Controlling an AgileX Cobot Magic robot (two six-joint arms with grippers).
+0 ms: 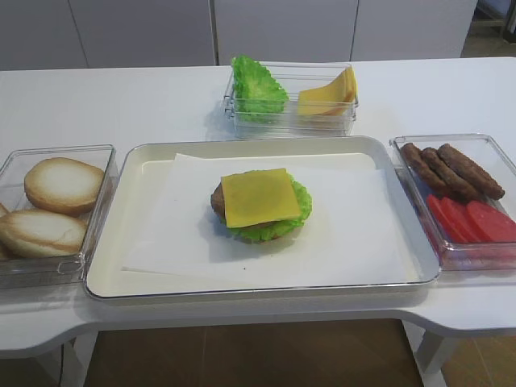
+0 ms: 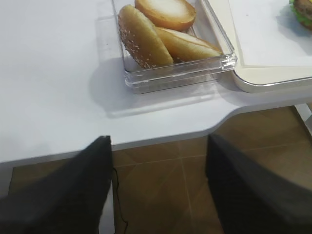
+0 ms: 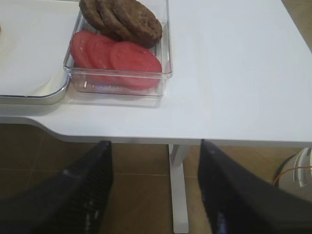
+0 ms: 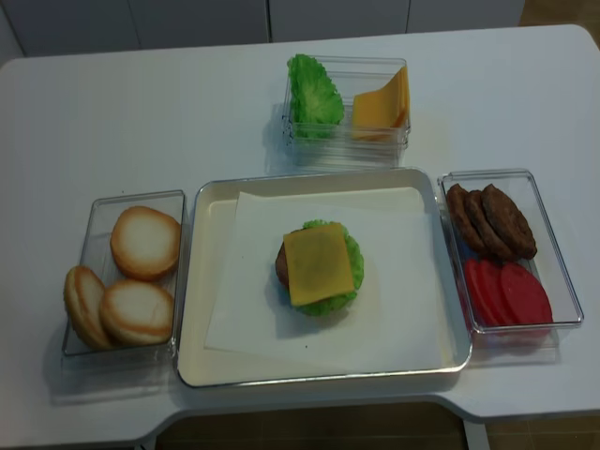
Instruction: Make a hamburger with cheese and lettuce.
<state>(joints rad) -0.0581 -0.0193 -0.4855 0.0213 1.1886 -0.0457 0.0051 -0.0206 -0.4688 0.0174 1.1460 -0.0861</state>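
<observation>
The hamburger (image 1: 260, 207) sits in the middle of the white paper on the tray (image 1: 121, 242). The yellow cheese (image 1: 258, 196) lies flat on top of it, a little askew. The ruffled lettuce (image 1: 300, 211) shows as a green rim below, and the brown patty (image 1: 216, 198) peeks out at the left. The stack also shows in the realsense view (image 4: 319, 264). My left gripper (image 2: 158, 139) is open and empty, off the table's front edge by the bun box. My right gripper (image 3: 155, 144) is open and empty, off the front edge by the tomato box. Neither gripper shows in the high views.
A clear box of bun halves (image 1: 56, 201) stands left of the tray. A box with bunched lettuce leaves (image 1: 258, 89) and fanned cheese slices (image 1: 326, 95) stands behind it. A box with patties (image 1: 451, 169) and tomato slices (image 1: 472, 219) stands at the right.
</observation>
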